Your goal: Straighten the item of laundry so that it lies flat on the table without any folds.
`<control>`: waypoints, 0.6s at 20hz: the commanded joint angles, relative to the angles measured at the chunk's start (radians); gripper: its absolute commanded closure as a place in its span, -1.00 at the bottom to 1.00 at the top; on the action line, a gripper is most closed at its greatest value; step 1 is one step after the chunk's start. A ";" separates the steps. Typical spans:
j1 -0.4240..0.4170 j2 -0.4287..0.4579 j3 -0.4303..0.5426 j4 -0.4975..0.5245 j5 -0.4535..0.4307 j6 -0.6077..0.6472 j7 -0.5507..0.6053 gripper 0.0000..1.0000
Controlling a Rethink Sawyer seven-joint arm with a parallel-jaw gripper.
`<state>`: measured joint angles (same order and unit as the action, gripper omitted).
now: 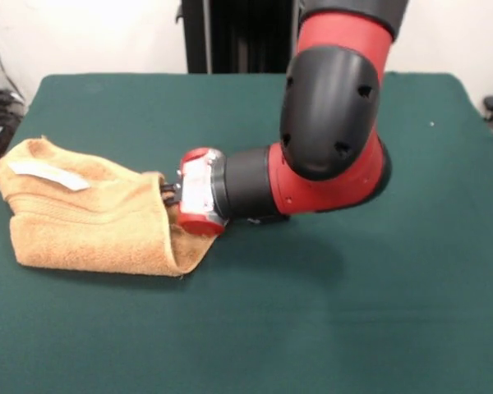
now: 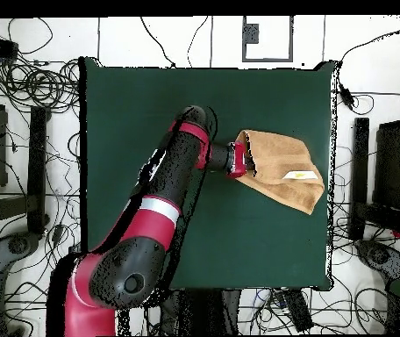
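Note:
The item of laundry [image 1: 90, 222] is an orange-tan towel lying folded over in a thick bundle near the left edge of the green table [image 1: 329, 328]. A white tag [image 1: 49, 175] shows on its top. My gripper [image 1: 169, 194] points sideways into the towel's right end. It is shut on the cloth edge, which rises and wraps around the tips and hides most of them. From above, the towel [image 2: 282, 171] lies close to the table's right edge, with the gripper [image 2: 246, 161] at its left end.
The red and black arm [image 1: 329, 139] reaches low across the middle of the table. Wide green table surface [image 2: 151, 105] lies open on the side away from the towel. Cables and equipment [image 2: 28, 88] crowd the floor around the table.

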<state>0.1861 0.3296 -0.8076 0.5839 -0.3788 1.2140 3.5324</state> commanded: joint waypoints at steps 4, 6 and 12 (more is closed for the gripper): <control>0.005 -0.272 -0.009 0.229 -0.060 -0.037 -0.186 1.00; 0.000 -0.322 -0.006 0.231 -0.078 -0.015 -0.289 1.00; -0.047 -0.409 0.016 0.152 -0.132 -0.023 -0.484 1.00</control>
<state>0.1667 0.0549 -0.8180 0.6981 -0.4696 1.2113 3.4625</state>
